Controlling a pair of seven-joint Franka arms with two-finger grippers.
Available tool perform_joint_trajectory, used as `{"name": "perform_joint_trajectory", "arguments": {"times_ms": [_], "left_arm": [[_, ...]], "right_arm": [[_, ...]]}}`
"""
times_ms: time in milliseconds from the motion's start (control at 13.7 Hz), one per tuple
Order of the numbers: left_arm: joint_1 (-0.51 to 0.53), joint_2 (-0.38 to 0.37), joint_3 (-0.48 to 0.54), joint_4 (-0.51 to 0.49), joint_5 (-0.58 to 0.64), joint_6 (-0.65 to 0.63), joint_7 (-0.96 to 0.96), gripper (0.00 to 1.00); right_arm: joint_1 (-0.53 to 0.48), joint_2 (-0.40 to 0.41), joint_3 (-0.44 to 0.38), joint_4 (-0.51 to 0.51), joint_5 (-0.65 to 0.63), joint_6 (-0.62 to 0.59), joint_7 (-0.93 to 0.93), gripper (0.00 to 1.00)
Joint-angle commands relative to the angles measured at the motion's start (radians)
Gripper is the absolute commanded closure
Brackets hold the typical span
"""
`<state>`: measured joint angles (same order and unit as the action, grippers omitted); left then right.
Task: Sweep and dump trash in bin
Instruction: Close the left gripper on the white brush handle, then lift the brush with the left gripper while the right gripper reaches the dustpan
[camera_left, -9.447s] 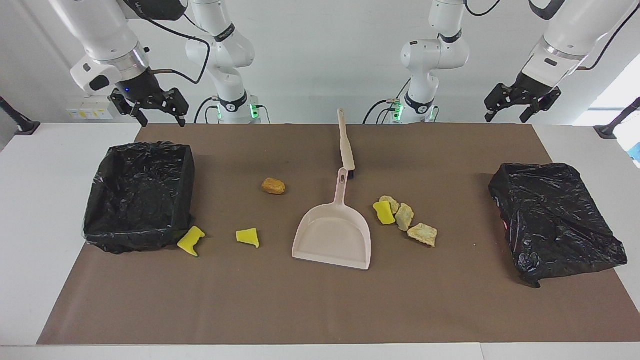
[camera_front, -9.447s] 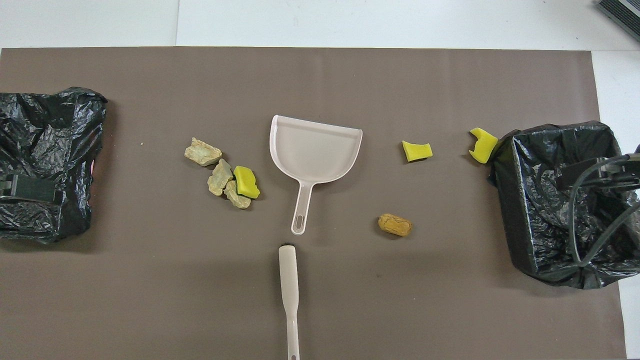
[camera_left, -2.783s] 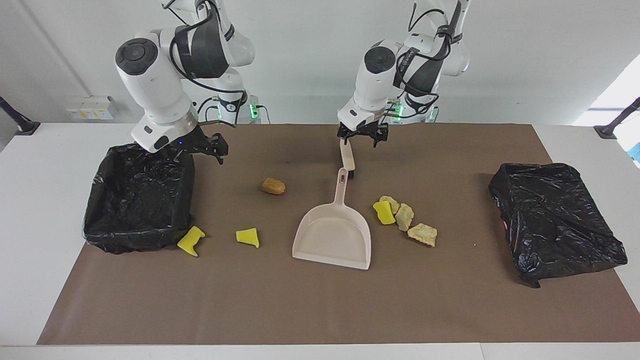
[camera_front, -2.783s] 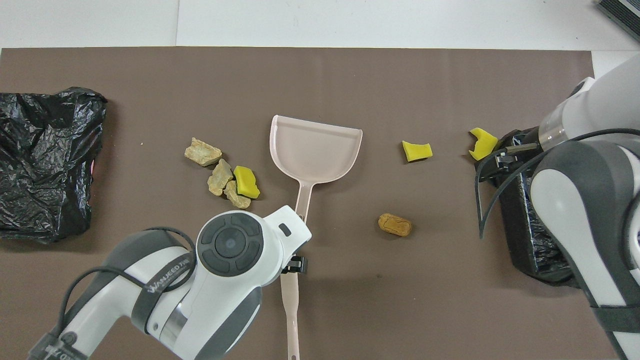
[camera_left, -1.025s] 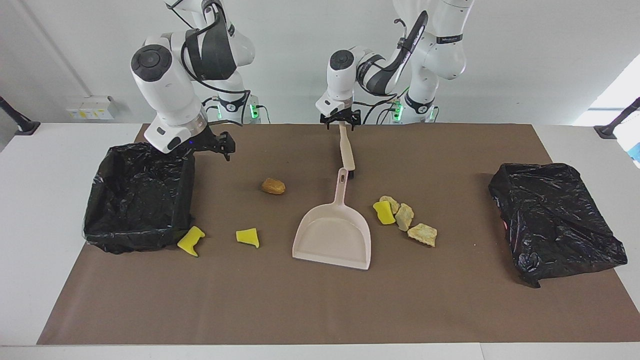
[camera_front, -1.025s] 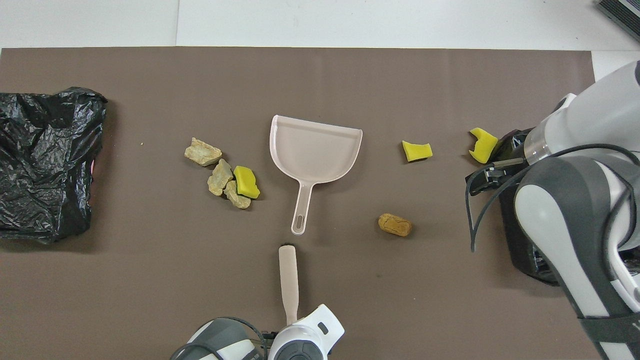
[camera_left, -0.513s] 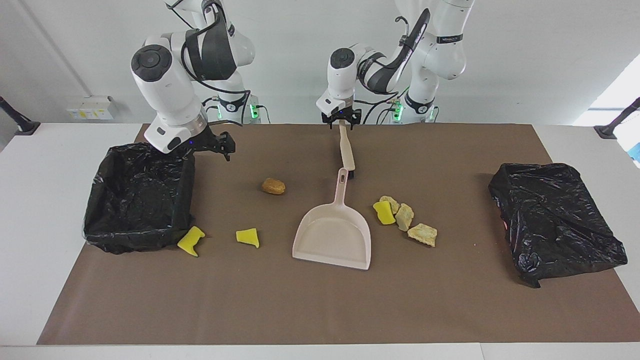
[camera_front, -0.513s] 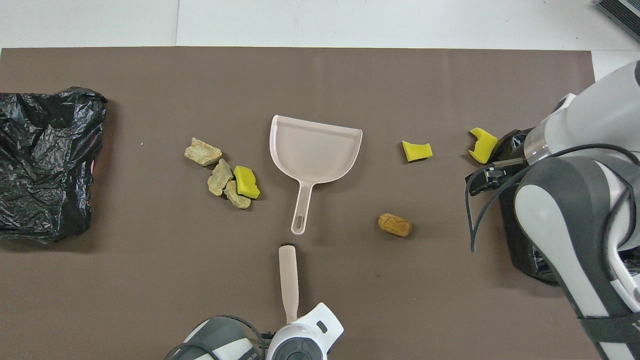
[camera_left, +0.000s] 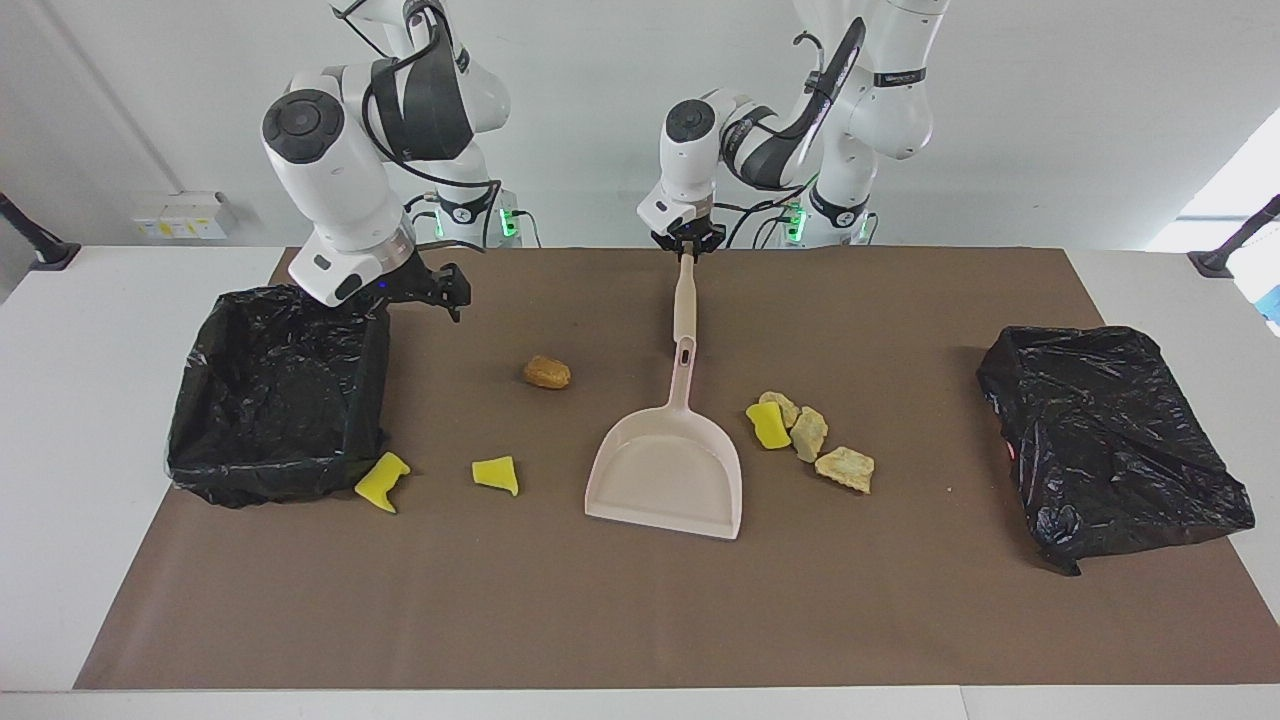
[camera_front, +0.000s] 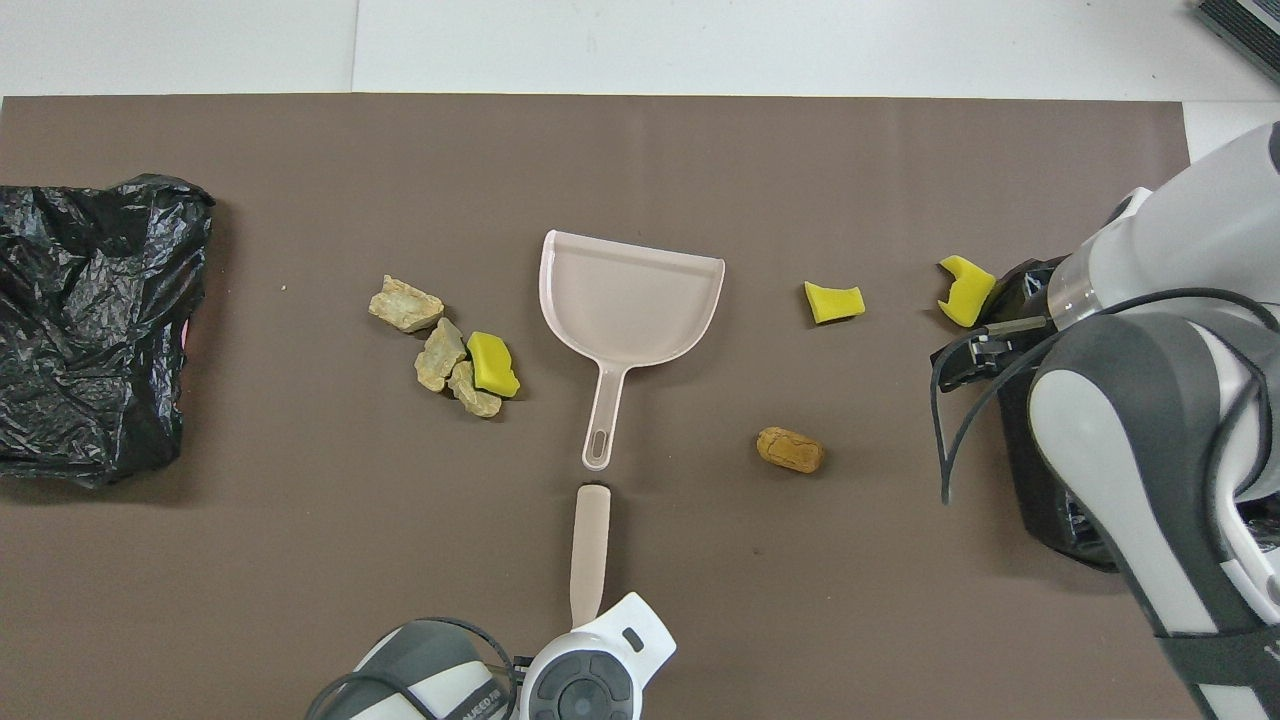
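Left gripper (camera_left: 686, 250) jaws clamped on brush (camera_left: 683, 310) handle tip, near counter edge by robots: brush needed for sweeping. Right gripper (camera_left: 440, 287) jaws apart, waiting over open bin (camera_left: 275, 395) corner. Trash (camera_left: 808, 435) scattered mid-counter both sides of dustpan (camera_left: 670, 470).

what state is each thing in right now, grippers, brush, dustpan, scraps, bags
left gripper: shut on the brush handle's end
brush: held, head by the dustpan's handle
right gripper: open, over the open bin's corner
dustpan: flat on the mat, empty
trash: scattered on the mat, unswept
open bin: lined, upright
black bag: crumpled, lying flat
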<state>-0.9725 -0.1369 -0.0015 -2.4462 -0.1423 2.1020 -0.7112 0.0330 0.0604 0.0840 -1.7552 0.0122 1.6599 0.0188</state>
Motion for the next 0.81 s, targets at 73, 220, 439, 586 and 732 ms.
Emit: {"name": "perform_joint_trajectory", "arguments": {"times_ms": [73, 220, 439, 586, 732], "left_arm": [[0.135, -0.064, 0.0, 0.093, -0.011, -0.253, 0.105, 1.0], [0.207, -0.119, 0.0, 0.105, -0.008, -0.331, 0.136, 1.0], [0.346, -0.167, 0.005, 0.145, 0.038, -0.472, 0.225, 1.0], [0.452, -0.136, 0.005, 0.205, 0.116, -0.499, 0.316, 1.0], [0.556, -0.061, 0.005, 0.287, 0.156, -0.493, 0.425, 1.0]], "right_arm": [[-0.001, -0.025, 0.003, -0.04, -0.003, 0.049, 0.035, 0.0], [0.017, -0.027, 0.003, -0.049, 0.002, 0.072, 0.062, 0.0], [0.073, -0.01, 0.003, -0.055, 0.002, 0.124, 0.147, 0.0], [0.125, 0.015, 0.003, -0.07, 0.002, 0.203, 0.237, 0.0], [0.194, 0.065, 0.003, -0.07, 0.002, 0.297, 0.355, 0.0]]}}
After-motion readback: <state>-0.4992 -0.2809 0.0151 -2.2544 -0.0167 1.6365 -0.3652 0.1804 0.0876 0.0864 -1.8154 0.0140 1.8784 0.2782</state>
